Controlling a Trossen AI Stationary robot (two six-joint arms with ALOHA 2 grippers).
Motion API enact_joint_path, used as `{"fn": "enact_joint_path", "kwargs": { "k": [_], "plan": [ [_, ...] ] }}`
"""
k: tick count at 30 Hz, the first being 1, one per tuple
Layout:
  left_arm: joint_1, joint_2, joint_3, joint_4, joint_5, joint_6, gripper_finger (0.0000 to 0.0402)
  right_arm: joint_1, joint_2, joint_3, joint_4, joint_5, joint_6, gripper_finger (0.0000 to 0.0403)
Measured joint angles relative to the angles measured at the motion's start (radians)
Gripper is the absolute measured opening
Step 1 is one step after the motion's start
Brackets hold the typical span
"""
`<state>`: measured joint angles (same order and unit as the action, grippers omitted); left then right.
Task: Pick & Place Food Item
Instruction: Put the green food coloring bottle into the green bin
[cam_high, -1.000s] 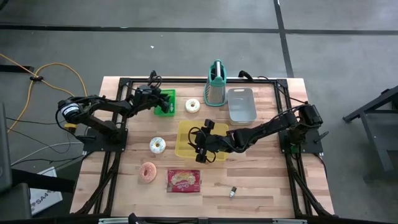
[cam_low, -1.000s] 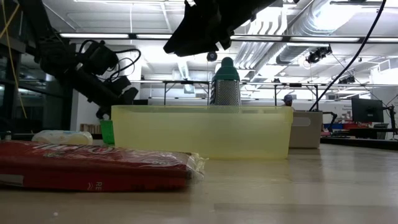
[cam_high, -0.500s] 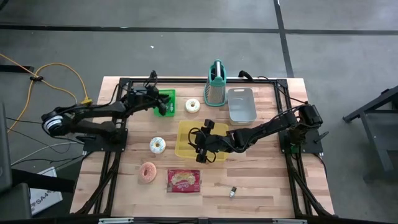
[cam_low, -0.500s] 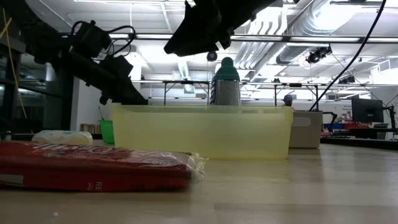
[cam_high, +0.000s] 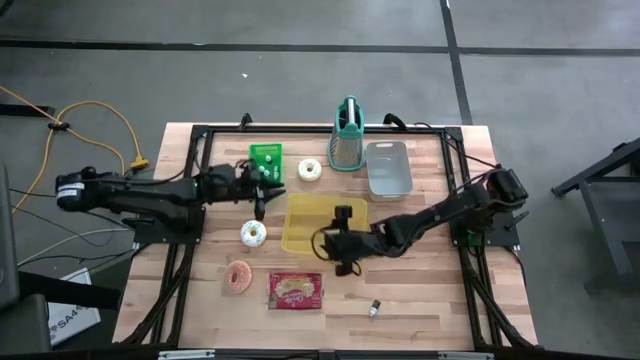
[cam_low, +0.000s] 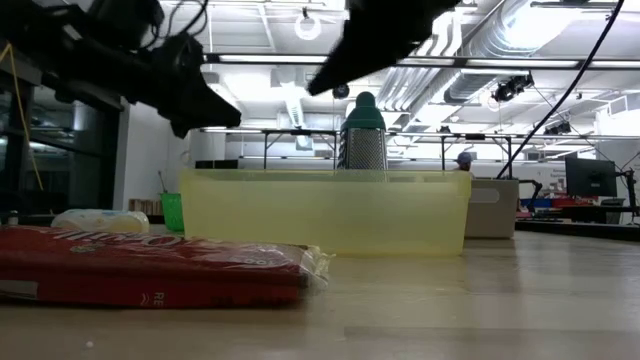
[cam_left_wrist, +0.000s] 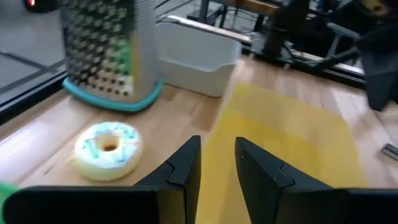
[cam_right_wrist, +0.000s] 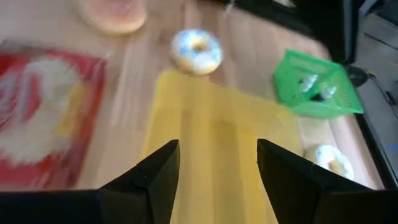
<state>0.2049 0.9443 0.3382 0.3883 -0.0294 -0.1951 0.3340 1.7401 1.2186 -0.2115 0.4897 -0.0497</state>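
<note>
Where right arm reaches over, yellow tray (cam_high: 300, 222) half-hidden.

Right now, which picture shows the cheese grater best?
The left wrist view: the grater fills its corner, holes clear. The high view shows it whole, from above. The low view hides its base behind the yellow bin. The right wrist view misses it.

You get even, bright overhead light on the worktop (cam_high: 420, 300) in the high view, with only faint shadows beneath the arms. In the low view the ceiling light strips (cam_low: 270, 58) glare behind the arms, leaving them as dark silhouettes. Both wrist views are smeared with blur, worst over the red packet (cam_right_wrist: 43, 118) and the pale donut (cam_left_wrist: 109, 148).
</note>
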Motion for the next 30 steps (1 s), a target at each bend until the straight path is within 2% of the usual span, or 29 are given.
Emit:
{"fn": "enact_joint_path", "kwargs": {
  "k": [2,4,9,12,21,30],
  "plan": [
    [-0.068,0.000,0.000,0.001,-0.072,0.006,0.0095,0.030,-0.011,-0.003,-0.042,-0.022,0.000,0.0201],
    [-0.130,0.001,0.000,0.001,-0.143,0.005,0.0095,0.060,-0.016,-0.001,-0.065,-0.087,0.003,0.0201],
    [-0.269,0.003,0.000,0.022,-0.284,-0.030,0.0095,0.126,-0.031,0.000,-0.175,-0.352,0.034,0.0201],
    [-0.350,0.004,0.000,0.048,-0.354,-0.046,0.0095,0.170,-0.029,-0.003,-0.242,-0.427,0.033,0.0201],
    [-0.573,0.086,0.000,0.214,-0.546,-0.042,0.0095,0.303,-0.029,-0.002,-0.341,-0.441,0.017,0.0201],
    [-0.689,0.258,0.000,0.332,-0.687,-0.101,0.0095,0.372,-0.019,-0.030,-0.331,-0.442,-0.001,0.0201]
  ]
}}
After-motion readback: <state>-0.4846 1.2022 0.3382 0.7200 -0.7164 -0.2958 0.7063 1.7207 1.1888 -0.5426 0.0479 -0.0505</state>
